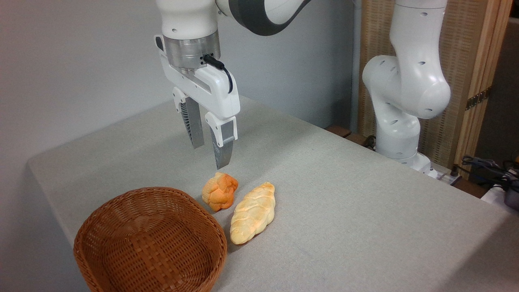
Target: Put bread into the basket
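Note:
The bread (219,191), a small orange-golden knotted bun, lies on the grey table just right of the basket's far rim. The basket (121,211) is a round brown wicker bowl at the front left, with nothing inside that I can see. My gripper (209,156) hangs above and slightly behind the bun, fingers pointing down. Its jaws are open with a gap between them and hold nothing. The lower fingertip (221,162) ends a short way above the bun's top without touching it.
A longer pale-golden braided loaf (253,213) lies right beside the bun, on its right. The arm's white base (401,121) stands at the table's far right edge. A grey wall runs behind, and cables (490,166) lie off the right side.

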`<control>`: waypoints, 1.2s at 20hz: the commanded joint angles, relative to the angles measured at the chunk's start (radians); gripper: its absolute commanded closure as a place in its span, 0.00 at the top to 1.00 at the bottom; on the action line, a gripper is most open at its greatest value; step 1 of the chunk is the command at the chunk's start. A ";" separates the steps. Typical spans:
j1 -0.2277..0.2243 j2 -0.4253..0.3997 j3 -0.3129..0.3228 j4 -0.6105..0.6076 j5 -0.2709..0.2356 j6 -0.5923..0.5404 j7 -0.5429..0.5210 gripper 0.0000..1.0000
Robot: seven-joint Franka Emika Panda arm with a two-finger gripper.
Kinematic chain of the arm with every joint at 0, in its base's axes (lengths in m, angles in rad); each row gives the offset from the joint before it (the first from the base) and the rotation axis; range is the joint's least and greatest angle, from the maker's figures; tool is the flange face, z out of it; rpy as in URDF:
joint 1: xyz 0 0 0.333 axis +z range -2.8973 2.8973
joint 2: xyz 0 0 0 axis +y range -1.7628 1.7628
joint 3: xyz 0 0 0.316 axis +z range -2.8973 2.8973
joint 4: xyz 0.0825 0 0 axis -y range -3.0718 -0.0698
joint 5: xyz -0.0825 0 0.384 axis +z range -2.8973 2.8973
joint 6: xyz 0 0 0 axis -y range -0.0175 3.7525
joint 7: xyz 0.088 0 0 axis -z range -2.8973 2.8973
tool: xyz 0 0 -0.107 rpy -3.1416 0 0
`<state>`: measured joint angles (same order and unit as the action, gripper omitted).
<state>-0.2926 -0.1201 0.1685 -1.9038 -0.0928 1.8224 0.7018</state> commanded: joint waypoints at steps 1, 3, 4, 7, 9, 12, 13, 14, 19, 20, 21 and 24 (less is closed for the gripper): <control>-0.002 -0.001 0.000 0.019 0.005 -0.034 0.007 1.00; -0.002 -0.001 0.000 0.019 0.005 -0.035 0.007 1.00; -0.002 -0.001 -0.001 0.019 0.005 -0.035 0.007 1.00; -0.002 -0.001 -0.001 0.019 0.005 -0.045 0.008 1.00; -0.002 -0.001 0.005 0.019 0.005 -0.045 0.012 1.00; 0.000 -0.001 0.008 0.019 0.010 -0.043 0.015 1.00; 0.000 -0.001 0.008 0.020 0.011 -0.043 0.015 1.00; 0.000 -0.001 0.008 0.020 0.013 -0.038 0.015 1.00; 0.001 -0.001 0.008 0.031 0.015 -0.040 0.008 1.00; 0.001 0.002 0.009 0.031 0.015 -0.040 0.008 1.00; 0.006 0.008 0.009 0.031 0.015 -0.040 0.010 1.00; 0.020 0.010 0.019 0.032 0.015 -0.029 0.016 1.00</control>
<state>-0.2854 -0.1177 0.1730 -1.8938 -0.0928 1.8159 0.7018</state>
